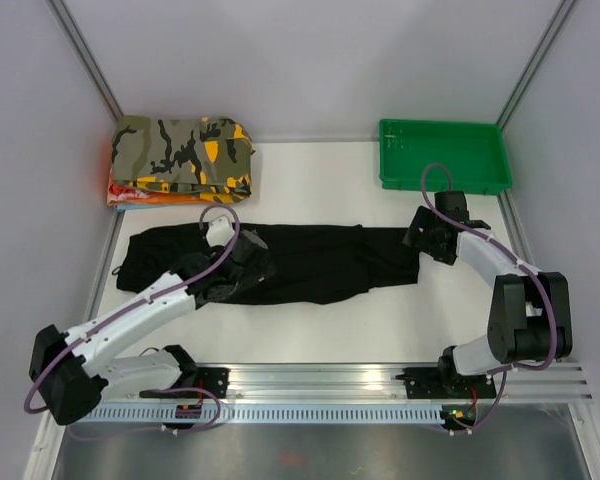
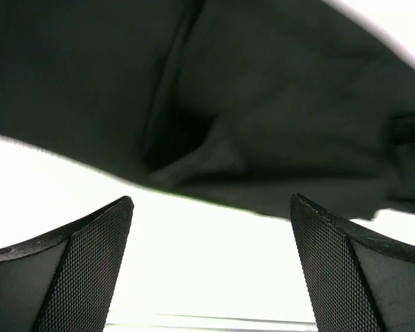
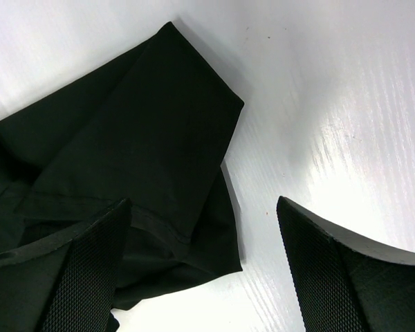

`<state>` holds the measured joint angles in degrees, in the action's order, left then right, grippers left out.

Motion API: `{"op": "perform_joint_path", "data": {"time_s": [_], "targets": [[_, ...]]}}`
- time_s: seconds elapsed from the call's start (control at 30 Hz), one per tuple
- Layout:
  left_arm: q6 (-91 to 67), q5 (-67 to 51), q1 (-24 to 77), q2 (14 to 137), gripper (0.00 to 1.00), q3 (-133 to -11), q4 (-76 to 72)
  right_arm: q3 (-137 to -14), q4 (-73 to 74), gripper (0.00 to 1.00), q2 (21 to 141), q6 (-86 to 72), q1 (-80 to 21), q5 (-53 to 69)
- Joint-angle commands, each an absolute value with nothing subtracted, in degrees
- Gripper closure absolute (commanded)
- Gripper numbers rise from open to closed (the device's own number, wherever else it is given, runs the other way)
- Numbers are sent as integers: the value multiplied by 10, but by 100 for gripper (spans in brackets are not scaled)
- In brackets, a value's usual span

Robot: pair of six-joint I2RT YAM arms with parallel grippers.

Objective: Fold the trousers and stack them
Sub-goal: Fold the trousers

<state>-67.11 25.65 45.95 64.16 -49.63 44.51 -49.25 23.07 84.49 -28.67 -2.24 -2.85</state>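
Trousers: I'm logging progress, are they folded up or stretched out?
Stretched out, not folded short: the trousers lie full length across the table, with their leg ends overlapping at the right.

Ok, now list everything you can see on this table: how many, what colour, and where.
trousers: one pair, black, stretched out across the middle of the table
camouflage garment: one, olive, black and orange, folded, back left corner
tray: one, green, back right corner
table: one, white, under everything
rail: one, silver, along the near edge
left gripper: one, black fingers, open, over the trousers' left part
right gripper: one, black fingers, open, over the trousers' right end
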Motion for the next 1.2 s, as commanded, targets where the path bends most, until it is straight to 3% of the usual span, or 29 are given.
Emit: {"op": "perform_joint_path", "data": {"time_s": [0.0, 0.2, 0.5, 0.97, 1.17], "targets": [[-558, 320, 437, 626, 0, -549, 403, -512, 220, 8, 847, -287, -21, -43], [-424, 170, 311, 739, 5, -558, 292, -515, 225, 8, 844, -287, -21, -44], [-305, 63, 240, 852, 20, -544, 184, -520, 236, 9, 841, -287, -21, -41], [-420, 36, 236, 938, 38, -540, 150, -519, 237, 9, 853, -287, -21, -47], [-444, 62, 236, 966, 51, -551, 150, -520, 238, 10, 859, -285, -21, -49]]}}
